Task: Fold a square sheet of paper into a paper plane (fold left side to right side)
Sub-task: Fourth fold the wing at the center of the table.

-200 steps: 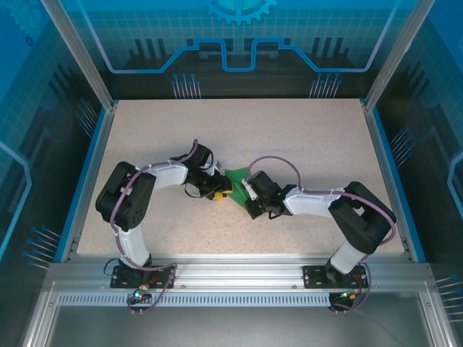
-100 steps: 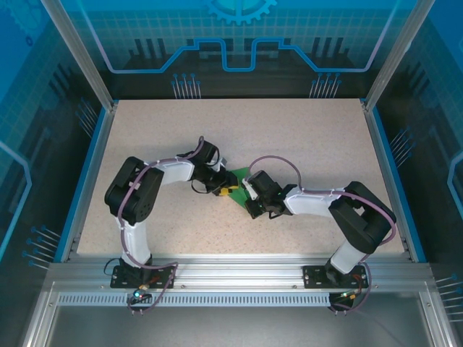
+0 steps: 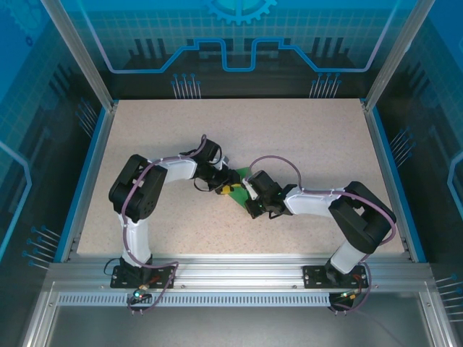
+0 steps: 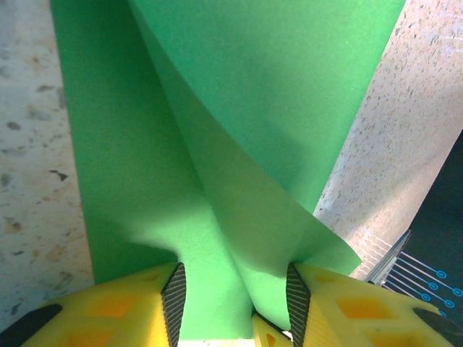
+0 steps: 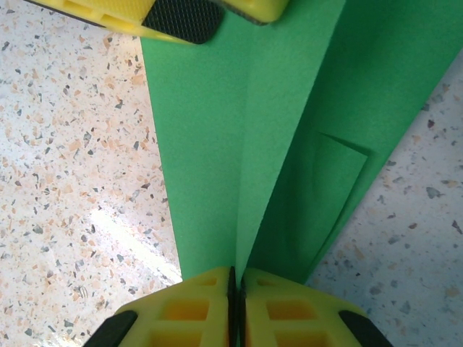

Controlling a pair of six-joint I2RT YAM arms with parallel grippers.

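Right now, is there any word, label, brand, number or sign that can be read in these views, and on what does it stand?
No readable text anywhere.
sheet of paper: plain green, no print.
left pincer and right pincer: yellow and black, no marking visible.
back panel: gear and circuit-line graphic, no letters or numbers.

The left arm [image 3: 173, 169] rises from its base to a raised elbow and reaches right toward the middle of the table, and the right arm [image 3: 318, 201] mirrors it, reaching left, so the two grippers end up nearly tip to tip. The left gripper [image 4: 235, 298] points downward with its yellow, black-padded jaws standing apart. The right gripper [image 5: 236, 276] has its jaws pressed together, pinching a raised crease of the folded green paper [image 5: 210, 181].
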